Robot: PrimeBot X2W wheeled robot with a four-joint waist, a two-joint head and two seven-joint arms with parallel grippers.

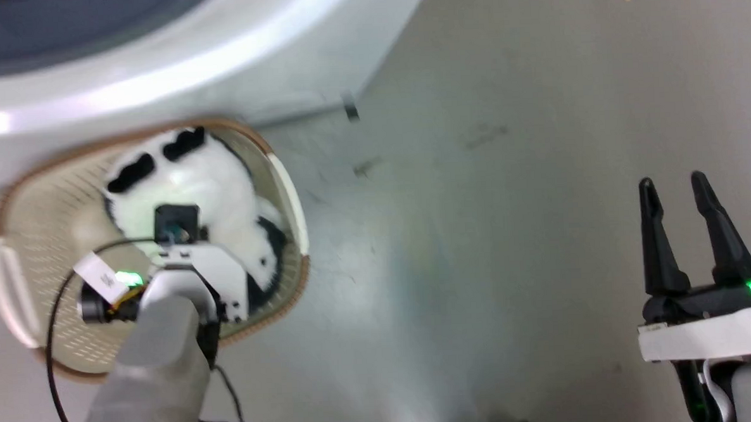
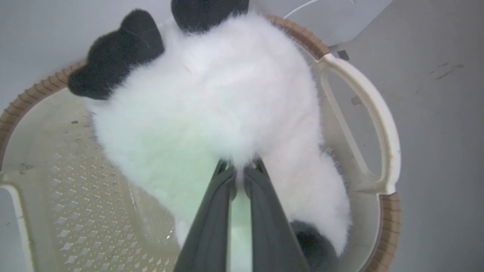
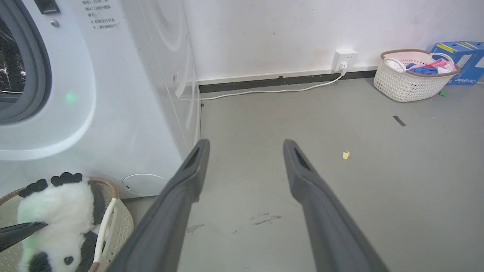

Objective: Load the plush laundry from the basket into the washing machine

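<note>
The plush laundry, a fluffy panda [image 1: 184, 181], is in the cream basket [image 1: 33, 207] on the floor, right against the front of the white washing machine [image 1: 153, 62]. My left gripper [image 2: 240, 170] points down into the basket and is shut on a tuft of the panda's white fur [image 2: 211, 98]. Seen from the right wrist, the panda [image 3: 56, 211] rises above the basket rim [image 3: 109, 211], below the washer's grey door opening [image 3: 22, 75]. My right gripper [image 1: 672, 180] hangs open over bare floor at the right, holding nothing [image 3: 245, 145].
A second basket [image 3: 416, 75] with coloured clothes and a blue box [image 3: 461, 56] stand by the far wall. A white cable [image 3: 272, 90] runs along the skirting to a wall socket [image 3: 344, 58]. A yellow scrap [image 3: 345, 154] lies on the grey floor.
</note>
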